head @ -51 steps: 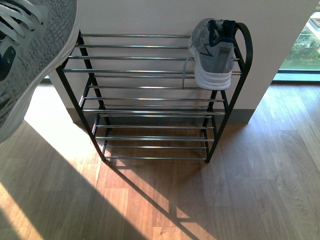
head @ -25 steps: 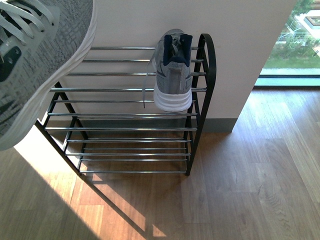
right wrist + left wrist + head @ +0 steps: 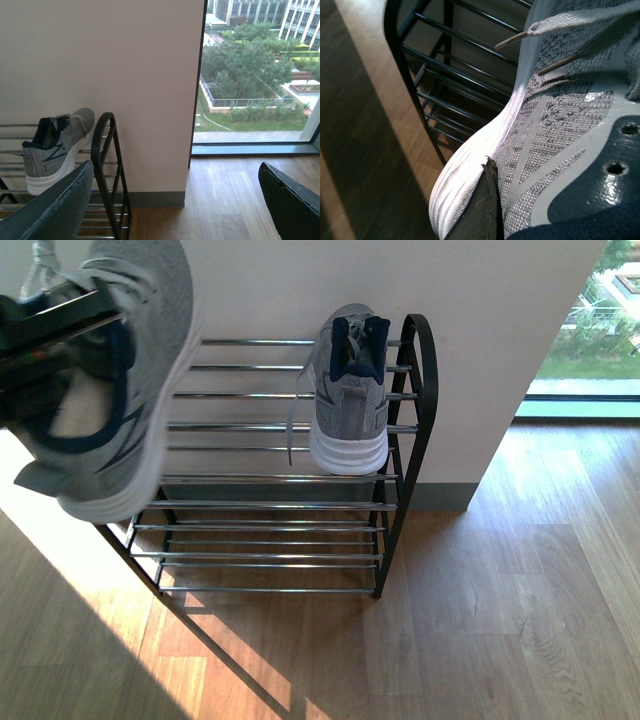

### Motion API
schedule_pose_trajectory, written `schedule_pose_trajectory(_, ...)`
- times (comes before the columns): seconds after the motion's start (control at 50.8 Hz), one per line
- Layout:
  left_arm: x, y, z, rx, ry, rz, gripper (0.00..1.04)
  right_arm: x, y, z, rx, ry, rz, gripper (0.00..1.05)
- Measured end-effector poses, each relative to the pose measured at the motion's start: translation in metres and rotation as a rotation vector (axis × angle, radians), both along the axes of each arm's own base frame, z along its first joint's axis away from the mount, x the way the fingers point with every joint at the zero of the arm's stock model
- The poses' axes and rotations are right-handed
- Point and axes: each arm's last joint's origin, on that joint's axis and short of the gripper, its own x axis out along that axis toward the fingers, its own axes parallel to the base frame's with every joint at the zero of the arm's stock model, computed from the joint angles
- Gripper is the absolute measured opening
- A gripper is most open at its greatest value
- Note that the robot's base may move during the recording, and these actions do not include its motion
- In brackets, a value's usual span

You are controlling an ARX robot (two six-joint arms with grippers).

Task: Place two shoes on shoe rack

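One sneaker [image 3: 348,390] sits at the right end of the top tier of the shoe rack [image 3: 270,478]; the left tool [image 3: 55,335] holds the second sneaker [image 3: 135,410] aloft near the left end; the right tool [image 3: 175,200] is wide and empty; next, lower that sneaker onto the free rods.

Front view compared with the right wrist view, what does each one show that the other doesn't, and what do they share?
Only the front view: a second grey sneaker held in the air by the left end effector, plus where the shoe rack meets the floor. Only the right wrist view: the office buildings outside the window, and the right end effector, open and empty. Both: the grey sneaker on the top tier at the rack's right end, the black arched side frame and the wall.
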Motion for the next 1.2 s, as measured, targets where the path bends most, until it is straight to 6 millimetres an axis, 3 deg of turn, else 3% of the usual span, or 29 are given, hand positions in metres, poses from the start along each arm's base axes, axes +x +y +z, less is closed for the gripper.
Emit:
schedule_pose_trajectory(0.177, 0.056, -0.024, -0.021, -0.202, 0.063, -0.017, 0.02, 0.000, 0.000, 0.000, 0.000, 0.000, 0.000, 0.96)
schedule_pose_trajectory(0.492, 0.126, -0.050, -0.041, -0.355, 0.141, -0.027, 0.02, 0.000, 0.000, 0.000, 0.000, 0.000, 0.000, 0.96)
schedule_pose_trajectory(0.63, 0.145, -0.062, -0.055, -0.342, 0.207, -0.060, 0.02, 0.000, 0.000, 0.000, 0.000, 0.000, 0.000, 0.96)
schedule_pose_trajectory(0.867, 0.161, -0.078, -0.051, -0.228, 0.242, -0.174, 0.02, 0.000, 0.000, 0.000, 0.000, 0.000, 0.000, 0.96)
schedule_pose_trajectory(1.202, 0.153, -0.079, -0.051, -0.149, 0.242, -0.236, 0.02, 0.000, 0.000, 0.000, 0.000, 0.000, 0.000, 0.96)
